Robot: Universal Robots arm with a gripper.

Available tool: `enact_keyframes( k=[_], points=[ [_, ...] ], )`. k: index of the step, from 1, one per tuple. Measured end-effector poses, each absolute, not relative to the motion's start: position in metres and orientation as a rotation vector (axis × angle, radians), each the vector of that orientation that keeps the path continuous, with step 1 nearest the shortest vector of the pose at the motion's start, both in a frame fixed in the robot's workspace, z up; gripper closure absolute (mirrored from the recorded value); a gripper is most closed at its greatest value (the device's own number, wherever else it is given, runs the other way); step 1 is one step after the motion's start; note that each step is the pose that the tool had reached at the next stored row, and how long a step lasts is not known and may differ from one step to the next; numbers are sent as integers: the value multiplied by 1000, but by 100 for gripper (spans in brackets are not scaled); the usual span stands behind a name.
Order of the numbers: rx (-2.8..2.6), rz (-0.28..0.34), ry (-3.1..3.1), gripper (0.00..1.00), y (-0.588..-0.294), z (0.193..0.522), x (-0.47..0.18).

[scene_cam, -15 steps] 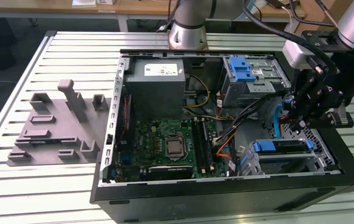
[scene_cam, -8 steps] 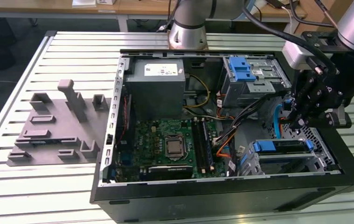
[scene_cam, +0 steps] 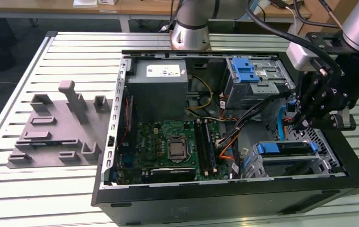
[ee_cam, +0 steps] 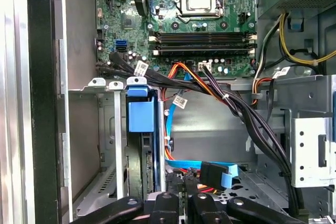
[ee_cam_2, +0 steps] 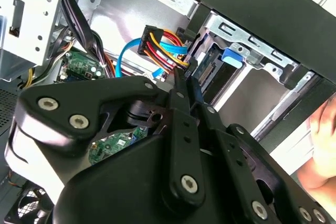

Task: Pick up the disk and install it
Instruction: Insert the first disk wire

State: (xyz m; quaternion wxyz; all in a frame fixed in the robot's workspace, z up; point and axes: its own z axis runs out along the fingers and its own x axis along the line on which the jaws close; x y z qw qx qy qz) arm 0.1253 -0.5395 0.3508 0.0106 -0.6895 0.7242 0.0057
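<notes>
My pincer (scene_cam: pixel 318 124) hangs at the right of the exterior view, inside the open computer case (scene_cam: pixel 230 198), fingers closed on a cable plug. The disk (scene_cam: pixel 283 148) sits just below, already slotted on edge in its bay.

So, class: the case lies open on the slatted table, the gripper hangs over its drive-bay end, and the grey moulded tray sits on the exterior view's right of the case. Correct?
Not quite. The exterior view shows the grey moulded tray on its left of the case, not its right. The rest holds: the case lies open on the slatted table, and the gripper hangs over its drive-bay end.
</notes>
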Motion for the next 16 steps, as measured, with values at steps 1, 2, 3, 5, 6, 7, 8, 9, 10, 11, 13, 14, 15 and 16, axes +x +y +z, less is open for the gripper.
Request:
enact_keyframes(
  k=[1,2,3,5,6,7,8,9,10,11,13,14,15,16],
  points=[
    [-2152,18,2260,84,-540,351,125],
    [-2152,18,2260,84,-540,350,125],
    [-2152,18,2260,84,-540,350,125],
    [-2155,10,2263,84,-540,350,125],
    [-2158,3,2266,84,-540,350,125],
    [-2161,-4,2269,84,-540,350,125],
    [-2165,-13,2273,84,-540,350,125],
    [-2168,-20,2276,84,-540,350,125],
    [-2168,-20,2276,84,-540,350,125],
    [-2168,-20,2276,84,-540,350,125],
    [-2168,-21,2277,84,-540,350,125],
    [-2169,-22,2277,84,-540,350,125],
    [-2169,-22,2277,84,-541,349,125],
    [-2169,-22,2277,84,-542,349,125]
  ],
)
